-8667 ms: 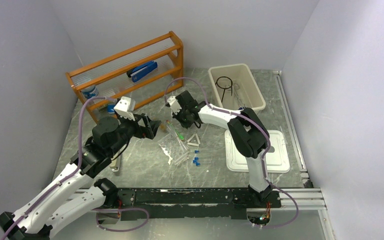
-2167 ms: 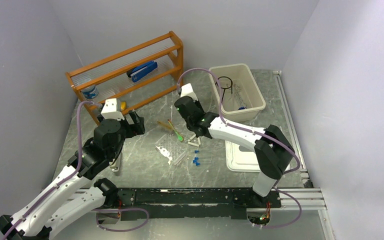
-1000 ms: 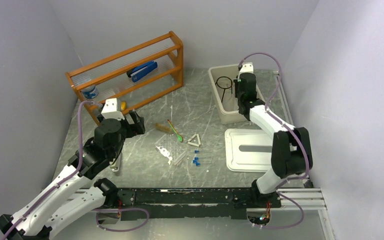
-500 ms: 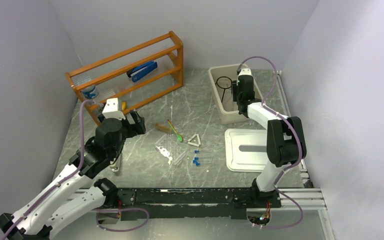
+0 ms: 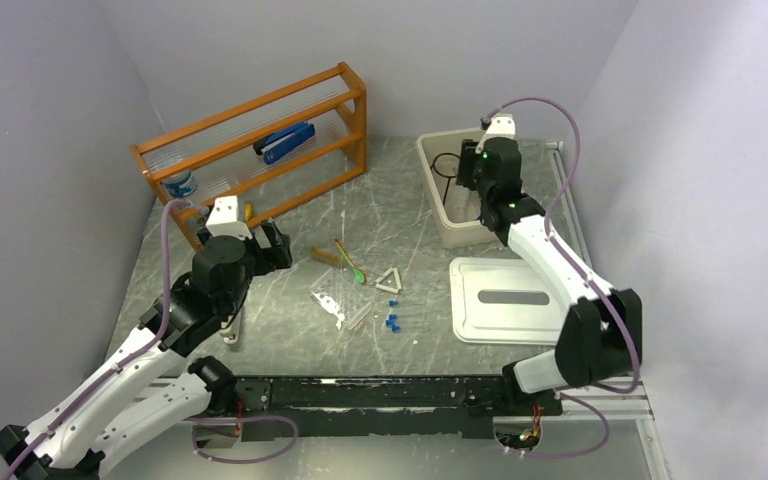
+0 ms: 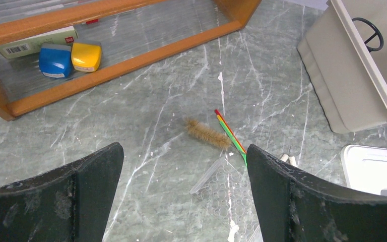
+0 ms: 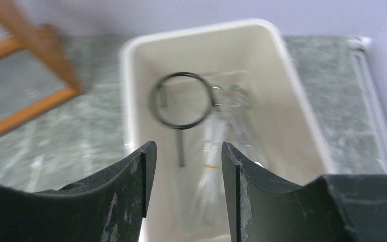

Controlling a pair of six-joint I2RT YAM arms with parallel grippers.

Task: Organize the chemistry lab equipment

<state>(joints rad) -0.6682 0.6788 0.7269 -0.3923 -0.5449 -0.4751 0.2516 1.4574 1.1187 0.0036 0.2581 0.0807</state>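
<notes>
The right arm's elbow has swung outward; the right tool (image 7: 187, 151) hangs above the beige bin's (image 7: 126, 60) near rim, jaws part-open and empty. The left tool (image 6: 182, 151) gapes wide and empty over open worktop (image 6: 146, 116).

Overhead rear view, two close wrist views; common bin (image 5: 450, 232)

Barcode on white box (image 6: 35, 43), digits illegible

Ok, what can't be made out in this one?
- Right wrist view: motion blur; clear items in the bin beside the ring stand unreadable.
- Top view: right arm covers part of the bin.
- Top view: blue-capped tubes too small to count.
- Left wrist view: clear rack cut off by the bottom edge.
</notes>
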